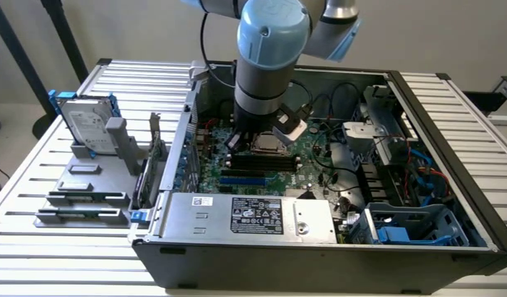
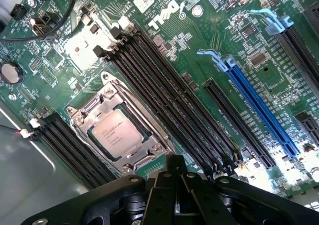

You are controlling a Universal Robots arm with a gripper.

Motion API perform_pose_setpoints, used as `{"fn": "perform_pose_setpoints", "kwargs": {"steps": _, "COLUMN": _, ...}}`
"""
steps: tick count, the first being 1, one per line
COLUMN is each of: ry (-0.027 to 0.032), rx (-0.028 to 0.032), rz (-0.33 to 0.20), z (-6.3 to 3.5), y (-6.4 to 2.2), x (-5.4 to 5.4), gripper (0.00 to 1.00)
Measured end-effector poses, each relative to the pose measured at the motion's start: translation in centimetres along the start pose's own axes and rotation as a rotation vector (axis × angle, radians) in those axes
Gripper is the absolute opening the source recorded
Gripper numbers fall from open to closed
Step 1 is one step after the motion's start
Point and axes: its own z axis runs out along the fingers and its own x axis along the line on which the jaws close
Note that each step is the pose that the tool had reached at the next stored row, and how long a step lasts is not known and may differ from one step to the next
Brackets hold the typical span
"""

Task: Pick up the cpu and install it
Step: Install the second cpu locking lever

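Sitting in its socket (image 2: 119,135) on the green motherboard (image 2: 199,51), the cpu (image 2: 117,134) shows a flat silvery square top with faint printed text, framed by the socket's metal bracket. In the exterior view it lies just below the arm's wrist, at the centre of the frame (image 1: 263,144). The fingers (image 2: 174,182) are closed with nothing between them, their black tips pressed together just past the socket's edge and apart from the cpu.

Rows of long black memory slots (image 2: 164,95) run diagonally beside the socket, with a second shorter set (image 2: 70,145) on its other side. A blue expansion slot (image 2: 259,105) and a black one (image 2: 239,125) lie further off. A round coin cell (image 2: 11,73) sits near the left edge of the wrist view.

In the exterior view the open computer case (image 1: 319,260) rests on a slatted worktop (image 1: 38,179). The power supply (image 1: 245,216) with its label fills the case's lower part, and black cables (image 1: 336,99) loop behind the arm (image 1: 270,55). At the left of the frame a hard drive (image 1: 86,127) in a blue frame stands upright in a grey holder (image 1: 84,198).
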Motion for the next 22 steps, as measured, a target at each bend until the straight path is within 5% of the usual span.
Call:
{"fn": "perform_pose_setpoints", "kwargs": {"steps": 11, "ry": -0.0092, "rx": 0.011, "rz": 0.005, "z": -2.52, "y": 0.36, "x": 0.7, "gripper": 0.11}}
{"fn": "perform_pose_setpoints", "kwargs": {"steps": 22, "ry": -0.0122, "rx": 0.0147, "rz": 0.008, "z": -2.75, "y": 0.92, "x": 0.6, "gripper": 0.11}}
